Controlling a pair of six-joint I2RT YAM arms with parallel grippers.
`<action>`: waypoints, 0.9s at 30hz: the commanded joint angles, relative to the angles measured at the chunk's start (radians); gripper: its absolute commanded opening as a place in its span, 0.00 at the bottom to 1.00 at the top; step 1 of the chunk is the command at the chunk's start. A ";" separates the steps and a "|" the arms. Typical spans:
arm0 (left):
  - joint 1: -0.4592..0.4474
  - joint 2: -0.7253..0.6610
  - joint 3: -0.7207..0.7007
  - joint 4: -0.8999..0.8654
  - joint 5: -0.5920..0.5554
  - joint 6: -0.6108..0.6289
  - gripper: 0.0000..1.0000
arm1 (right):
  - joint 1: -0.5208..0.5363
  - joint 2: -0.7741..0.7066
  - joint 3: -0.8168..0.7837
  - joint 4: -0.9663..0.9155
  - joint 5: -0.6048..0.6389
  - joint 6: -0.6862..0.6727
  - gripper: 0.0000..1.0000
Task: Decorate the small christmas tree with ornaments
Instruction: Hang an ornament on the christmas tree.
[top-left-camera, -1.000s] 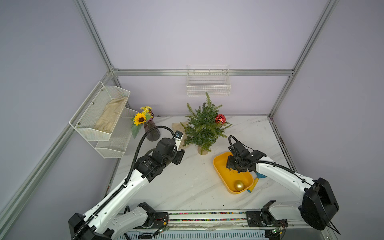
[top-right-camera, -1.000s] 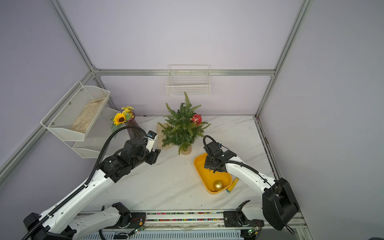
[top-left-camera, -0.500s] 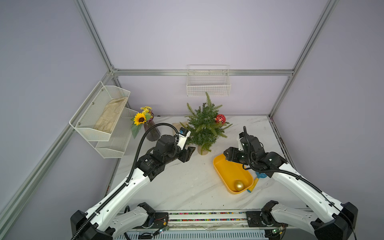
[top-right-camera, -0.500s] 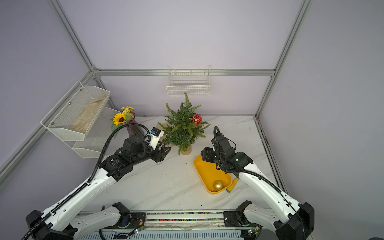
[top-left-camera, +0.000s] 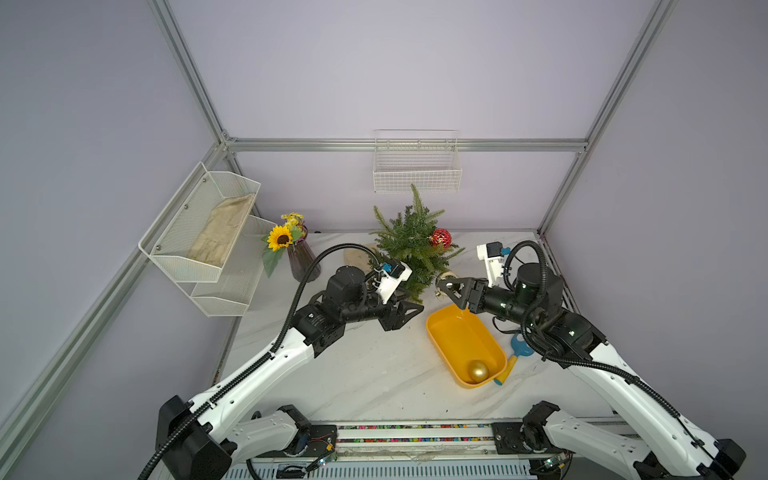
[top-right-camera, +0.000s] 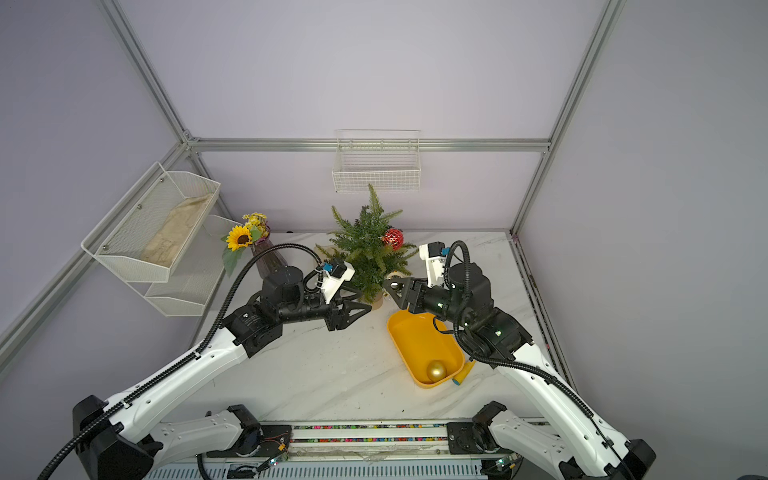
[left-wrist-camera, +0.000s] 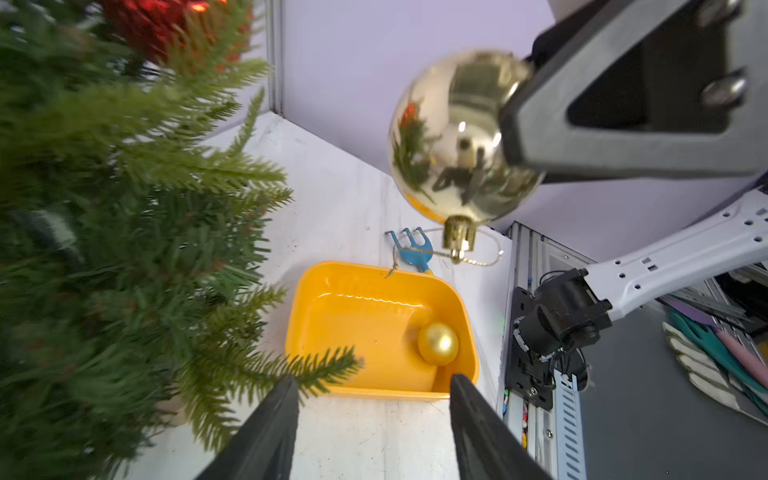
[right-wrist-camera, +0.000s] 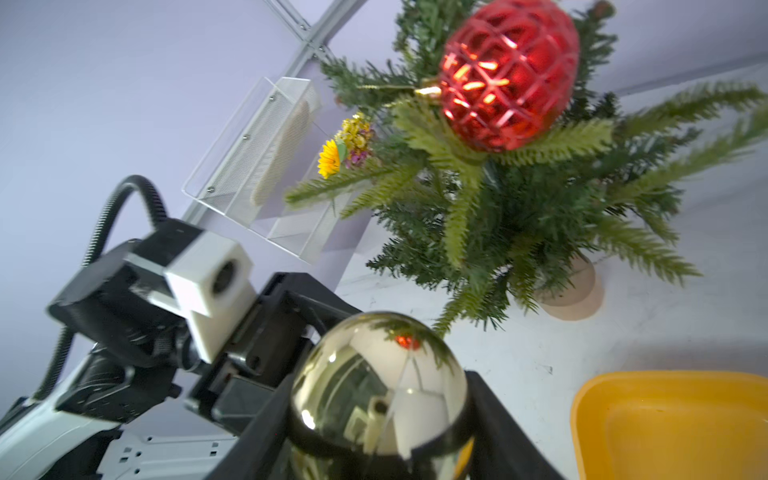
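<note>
Bauble (left-wrist-camera: 461, 137), mirrored gold, in grip of right end effector (right-wrist-camera: 380, 382) near tree (top-left-camera: 409, 245); left end effector (left-wrist-camera: 374, 386) wide.

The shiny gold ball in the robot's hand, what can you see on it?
The shiny gold ball is a round, mirror-smooth bauble, likely plastic or glass. It reflects the small christmas tree and the red bauble. A little gold cap carries a thin looped cord that dangles free. The right gripper pinches it between black fingers, up in the air, beside the tree without touching it.
</note>
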 joint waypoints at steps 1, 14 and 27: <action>-0.020 0.015 0.135 0.045 0.010 0.034 0.56 | 0.005 -0.022 0.040 0.103 -0.088 0.016 0.52; -0.072 0.098 0.245 0.092 -0.062 0.058 0.52 | 0.005 -0.032 0.018 0.175 -0.178 0.073 0.49; -0.073 0.059 0.218 0.124 -0.070 0.077 0.35 | 0.004 -0.036 0.003 0.175 -0.165 0.071 0.48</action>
